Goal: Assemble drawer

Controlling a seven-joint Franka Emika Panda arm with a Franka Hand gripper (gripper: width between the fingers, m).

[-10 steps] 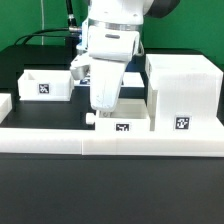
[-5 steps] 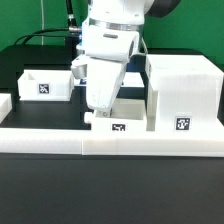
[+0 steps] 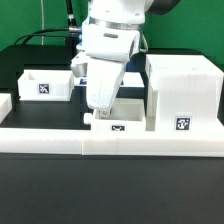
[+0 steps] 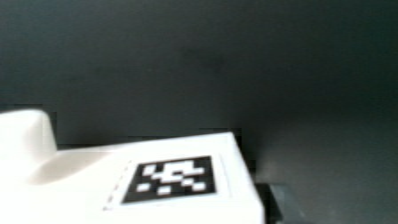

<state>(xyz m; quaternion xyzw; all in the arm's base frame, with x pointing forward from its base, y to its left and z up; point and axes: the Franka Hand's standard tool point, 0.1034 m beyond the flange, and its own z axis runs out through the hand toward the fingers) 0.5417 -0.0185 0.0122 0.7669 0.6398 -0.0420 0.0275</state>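
Here, white tagged tray (image 3: 135, 119) seemingly touching boxy housing (image 3: 185, 85); jaws hidden, width untellable.

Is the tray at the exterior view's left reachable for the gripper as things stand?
Probably yes. The left tray stands apart with nothing over its open top. The gripper is low at the middle tray, so it would likely need to lift clear of that first.

One housing (image 3: 182, 95) and two trays (image 3: 45, 88) (image 3: 135, 122).
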